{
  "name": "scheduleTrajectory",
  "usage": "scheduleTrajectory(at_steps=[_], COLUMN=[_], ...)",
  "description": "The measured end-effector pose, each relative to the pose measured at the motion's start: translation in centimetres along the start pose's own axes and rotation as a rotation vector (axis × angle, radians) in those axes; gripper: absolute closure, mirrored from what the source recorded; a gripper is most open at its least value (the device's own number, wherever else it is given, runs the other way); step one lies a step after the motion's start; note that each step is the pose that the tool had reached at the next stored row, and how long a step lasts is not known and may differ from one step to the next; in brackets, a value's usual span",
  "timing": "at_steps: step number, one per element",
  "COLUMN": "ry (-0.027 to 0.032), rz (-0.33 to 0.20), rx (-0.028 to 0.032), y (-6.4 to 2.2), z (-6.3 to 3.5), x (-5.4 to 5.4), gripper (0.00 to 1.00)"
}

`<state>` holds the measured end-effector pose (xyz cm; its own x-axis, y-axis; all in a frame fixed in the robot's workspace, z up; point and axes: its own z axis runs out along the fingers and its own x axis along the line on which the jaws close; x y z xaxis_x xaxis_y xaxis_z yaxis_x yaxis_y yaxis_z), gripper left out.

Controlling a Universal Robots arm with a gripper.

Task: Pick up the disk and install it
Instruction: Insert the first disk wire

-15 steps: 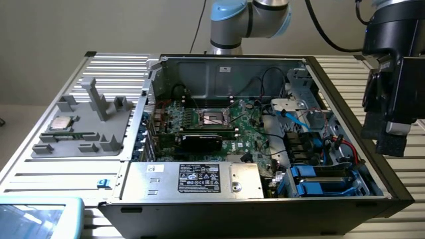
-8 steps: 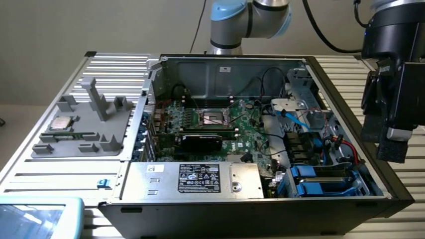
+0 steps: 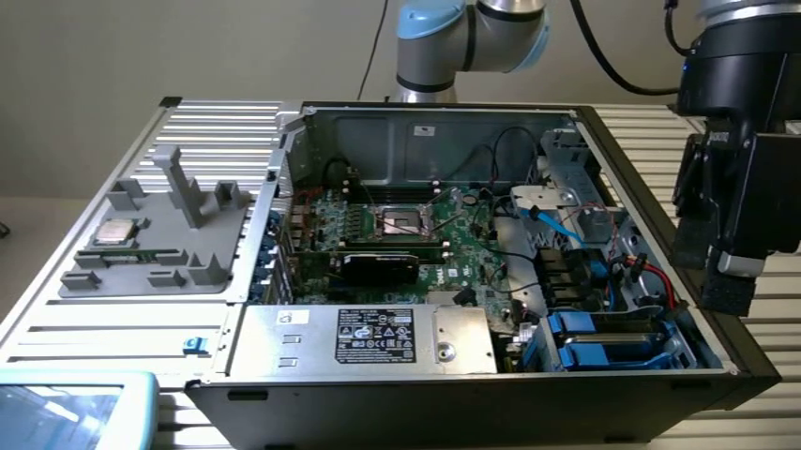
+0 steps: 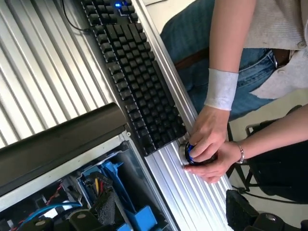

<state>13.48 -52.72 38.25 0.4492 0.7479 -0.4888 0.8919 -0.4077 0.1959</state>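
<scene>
My black gripper [image 3: 710,278] hangs over the exterior view's right edge of the open computer case [image 3: 651,375], above the case wall. Its fingers [image 3: 729,291] stand apart with nothing between them, so it is open. Below and toward the exterior view's left of it, blue plastic drive carriers [image 3: 591,339] lie in the bay at the case's near corner; the blue bay [image 4: 118,187] also appears in the wrist view. I cannot make out the disk itself; it may be hidden in that bay.
A grey fixture [image 3: 163,272] beside the case holds a small square chip [image 3: 116,231]. A silver box with a black label [image 3: 375,342] fills the case front. In the wrist view a black keyboard [image 4: 130,72] lies on the ribbed table, and a person's hands [image 4: 209,144] grip a round blue-lit knob.
</scene>
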Motion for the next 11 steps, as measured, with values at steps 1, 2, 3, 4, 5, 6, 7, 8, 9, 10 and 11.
scheduleTrajectory(at_steps=[1,2,3,4,5,6,7,8,9,10,11], ry=[0.0160,0.0317,0.0452,0.0584,0.0684,0.0760,0.0807,0.0837,0.0856,0.0867,0.0874], rz=[-0.002,-0.004,-0.006,-0.009,-0.011,-0.014,-0.016,-0.018,-0.021,-0.023,-0.025], rx=[0.0078,0.0156,0.0223,0.0289,0.0336,0.0371,0.0391,0.0398,0.0395,0.0387,0.0377], y=[0.00,0.01,0.02,0.04,0.05,0.07,0.08,0.10,0.12,0.15,0.19], z=[0.01,0.03,0.06,0.07,0.08,0.09,0.11,0.13,0.15,0.14,0.10], x=[-0.02,-0.05,-0.06,-0.09,-0.11,-0.14,-0.18,-0.21,-0.25,-0.31,-0.39], gripper=[0.01,0.01,0.01,0.01,0.01,0.01,0.01,0.01,0.01,0.01,0.01])
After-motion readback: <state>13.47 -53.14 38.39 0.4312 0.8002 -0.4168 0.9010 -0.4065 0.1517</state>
